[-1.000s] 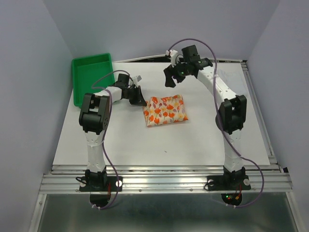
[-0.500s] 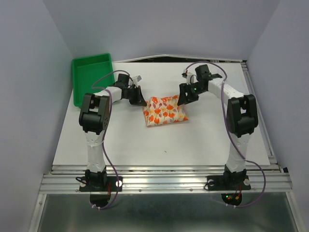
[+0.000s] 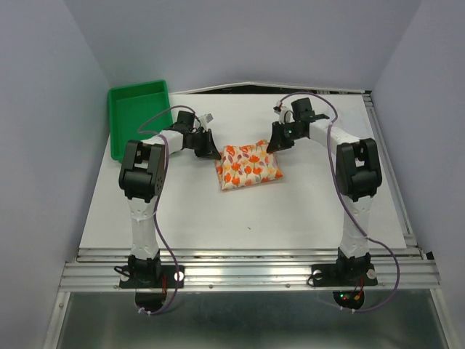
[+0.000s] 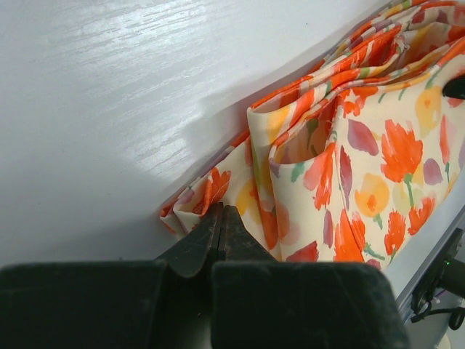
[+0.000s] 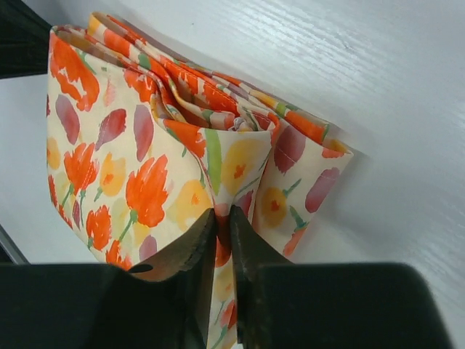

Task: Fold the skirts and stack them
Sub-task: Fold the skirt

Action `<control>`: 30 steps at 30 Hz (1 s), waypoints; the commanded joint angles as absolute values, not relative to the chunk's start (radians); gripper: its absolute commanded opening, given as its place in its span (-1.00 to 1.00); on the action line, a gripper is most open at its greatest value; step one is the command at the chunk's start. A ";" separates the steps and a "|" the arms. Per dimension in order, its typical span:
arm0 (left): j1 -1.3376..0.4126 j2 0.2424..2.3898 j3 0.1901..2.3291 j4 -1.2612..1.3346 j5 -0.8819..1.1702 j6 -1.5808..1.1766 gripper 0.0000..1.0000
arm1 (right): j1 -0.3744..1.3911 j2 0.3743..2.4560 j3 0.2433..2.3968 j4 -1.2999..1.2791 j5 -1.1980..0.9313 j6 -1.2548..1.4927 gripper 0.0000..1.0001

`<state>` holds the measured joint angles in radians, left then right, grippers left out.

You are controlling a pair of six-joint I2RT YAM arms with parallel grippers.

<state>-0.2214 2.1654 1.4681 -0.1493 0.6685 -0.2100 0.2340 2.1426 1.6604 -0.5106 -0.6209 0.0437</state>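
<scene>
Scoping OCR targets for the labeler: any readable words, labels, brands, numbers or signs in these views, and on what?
No readable text in any view.
floral skirt: flower and leaf print only, no tag or label showing.
green tray: plain, no marking visible.
right arm's base: small coloured lights nearby, any lettering too small to read.

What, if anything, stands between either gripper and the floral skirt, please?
Nothing visible does. The right gripper is shut on a folded edge of the floral skirt, and the left gripper is closed at its other far corner. The green tray lies off to the left.
</scene>
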 commanded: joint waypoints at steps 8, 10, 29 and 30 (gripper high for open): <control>-0.224 2.233 1.451 -0.198 0.549 -0.160 -1.00 | 0.229 2.197 1.674 -0.324 -0.562 0.130 -0.99; -0.222 2.230 1.453 -0.201 0.548 -0.156 -1.00 | 0.229 2.203 1.654 -0.321 -0.554 0.130 -0.99; -0.094 1.763 1.304 0.011 0.635 -0.296 -0.02 | 0.229 2.149 1.719 -0.279 -0.572 0.209 0.32; -0.094 1.740 1.293 0.017 0.655 -0.301 -0.02 | 0.229 2.134 1.738 -0.281 -0.560 0.200 0.36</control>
<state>-0.0853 1.8412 1.3037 -0.0261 0.6235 -0.2920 0.2340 2.1952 1.6554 -0.3279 -0.5816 0.1951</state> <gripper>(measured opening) 0.488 0.630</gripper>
